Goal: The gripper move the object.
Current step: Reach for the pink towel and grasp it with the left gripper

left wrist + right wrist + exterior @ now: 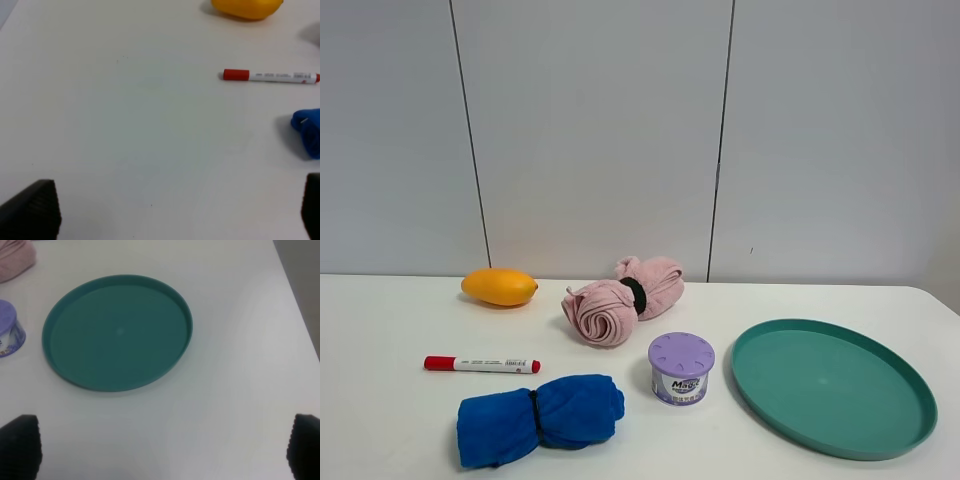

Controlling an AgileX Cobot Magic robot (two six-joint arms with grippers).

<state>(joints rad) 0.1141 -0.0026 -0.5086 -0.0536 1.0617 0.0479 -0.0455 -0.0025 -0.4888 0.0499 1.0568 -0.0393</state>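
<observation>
The object, a pink rolled towel (620, 297) cinched by a black band, lies at the back middle of the white table; one corner of the pink towel (15, 260) shows in the right wrist view. Neither arm appears in the exterior high view. My left gripper (172, 212) is open above bare table, well apart from the towel, with only its black fingertips (32, 210) showing. My right gripper (162, 447) is open too, with nothing between its fingertips (20, 445), and hangs over the table near the green plate.
An orange mango (500, 287) lies back left, a red-capped marker (482, 364) in front of it, and a blue rolled towel (540, 418) near the front. A purple can (681, 368) stands beside a green round plate (833, 386) on the right. The table's right edge is close to the plate.
</observation>
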